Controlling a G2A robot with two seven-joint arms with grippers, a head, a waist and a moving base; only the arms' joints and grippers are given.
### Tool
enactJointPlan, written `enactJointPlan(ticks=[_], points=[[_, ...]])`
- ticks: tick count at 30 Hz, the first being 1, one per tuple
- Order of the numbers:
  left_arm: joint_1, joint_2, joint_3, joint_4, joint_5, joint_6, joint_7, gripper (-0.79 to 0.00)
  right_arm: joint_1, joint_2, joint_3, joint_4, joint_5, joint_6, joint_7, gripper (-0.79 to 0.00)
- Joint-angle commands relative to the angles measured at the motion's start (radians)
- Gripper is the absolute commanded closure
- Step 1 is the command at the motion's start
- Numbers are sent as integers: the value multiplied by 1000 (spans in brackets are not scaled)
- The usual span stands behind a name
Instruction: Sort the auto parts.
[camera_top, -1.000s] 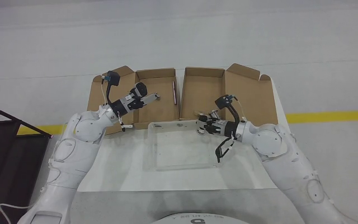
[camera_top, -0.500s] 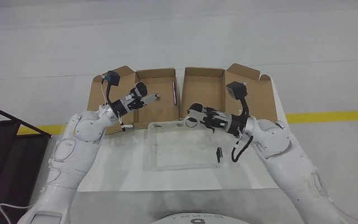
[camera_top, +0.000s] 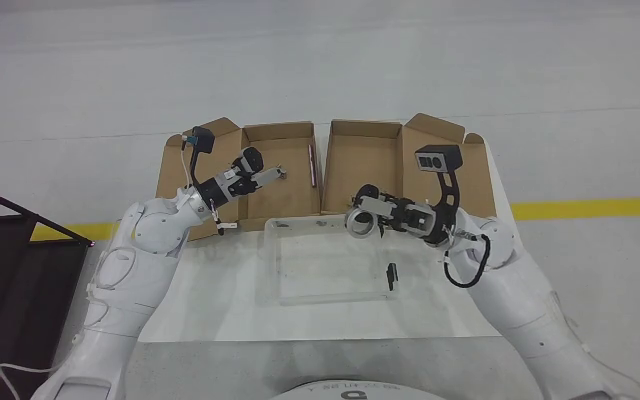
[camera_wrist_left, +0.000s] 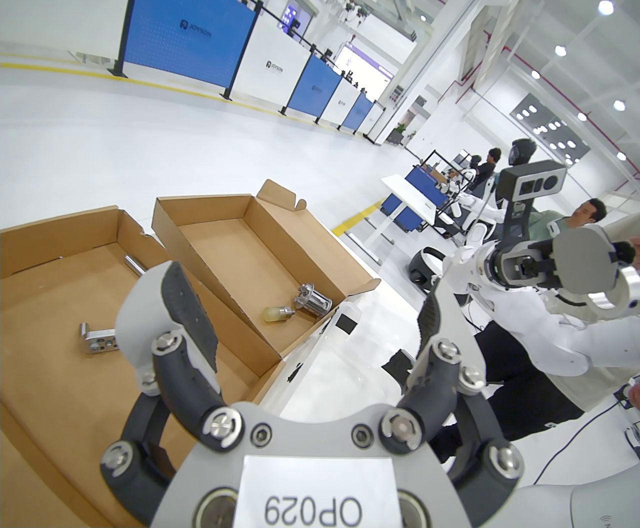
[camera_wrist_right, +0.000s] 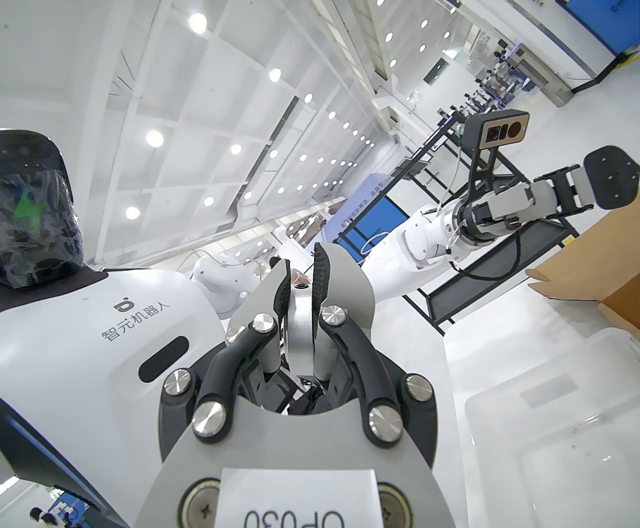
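My right gripper (camera_top: 362, 217) is shut on a metal ring (camera_top: 352, 226), held in the air over the back edge of the clear plastic tray (camera_top: 275, 262), just in front of the right cardboard box (camera_top: 365, 160). In the right wrist view the ring (camera_wrist_right: 300, 320) is pinched between the fingers. My left gripper (camera_top: 272, 176) hovers open over the left cardboard box (camera_top: 290, 195), with nothing between its fingertips (camera_wrist_left: 172, 305). A small black part (camera_top: 391, 275) lies in the tray.
The left box holds a metal bracket (camera_wrist_left: 97, 341) and a thin rod (camera_top: 312, 165). In the right box lie a yellowish small part (camera_wrist_left: 277, 314) and a shiny cylindrical part (camera_wrist_left: 312, 301). Both boxes' flaps stand open along the table's far edge.
My right arm has risen from the tray's back edge with the ring and turned its wrist, its camera swinging up and to the right. The left arm has not moved.
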Motion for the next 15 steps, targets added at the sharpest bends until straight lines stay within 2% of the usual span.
enactJointPlan(ticks=[1,15], points=[[0,0,0,0,0,0,0,-785,1,-2,-2,-4,-14,-1,-20,0],[0,0,0,0,0,0,0,-785,4,-4,-5,-5,-16,16,-37,0]])
